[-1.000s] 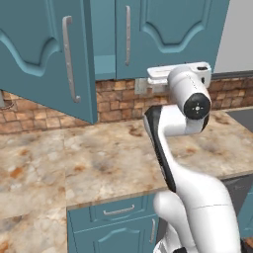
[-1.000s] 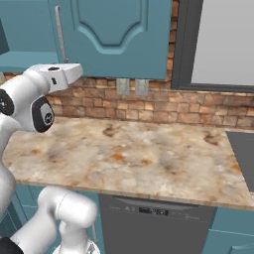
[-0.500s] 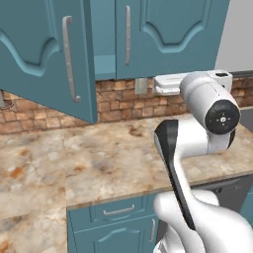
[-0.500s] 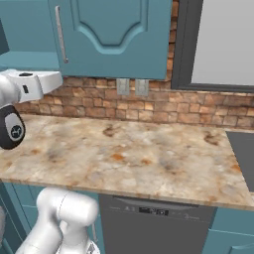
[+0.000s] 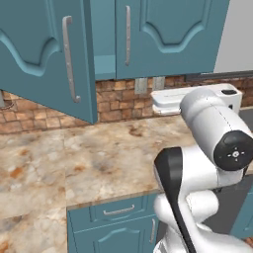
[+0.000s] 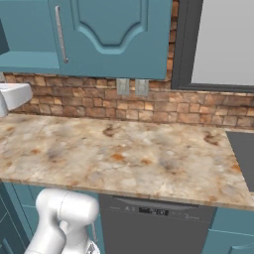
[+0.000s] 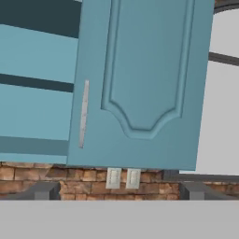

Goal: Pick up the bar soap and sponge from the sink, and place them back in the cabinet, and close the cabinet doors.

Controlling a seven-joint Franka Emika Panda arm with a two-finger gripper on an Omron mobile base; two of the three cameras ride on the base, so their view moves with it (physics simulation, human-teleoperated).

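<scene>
The teal cabinet (image 5: 104, 66) hangs above the counter. Its left door (image 5: 44, 54) stands swung wide open toward me, and its right door (image 5: 168, 34) looks shut or nearly so. In the hand view my gripper (image 7: 119, 191) is open and empty, aimed at the right door (image 7: 149, 79) and its silver bar handle (image 7: 83, 114). To the left of that door the bare cabinet shelf (image 7: 32, 84) shows. My white hand (image 5: 165, 101) hovers in front of the brick wall, below the doors. The bar soap, sponge and sink are out of view.
A marbled stone counter (image 5: 99, 153) runs along the brick backsplash with two wall outlets (image 6: 131, 87). A dark grey panel (image 6: 243, 154) is set into the counter at the right. Teal drawers (image 5: 116, 212) and a dishwasher front (image 6: 149, 228) sit below. A window (image 6: 223, 39) is at right.
The arm has drawn back toward the base, and the hand has sunk a little below the doors. The jaws stayed open. The cabinet doors have not moved.
</scene>
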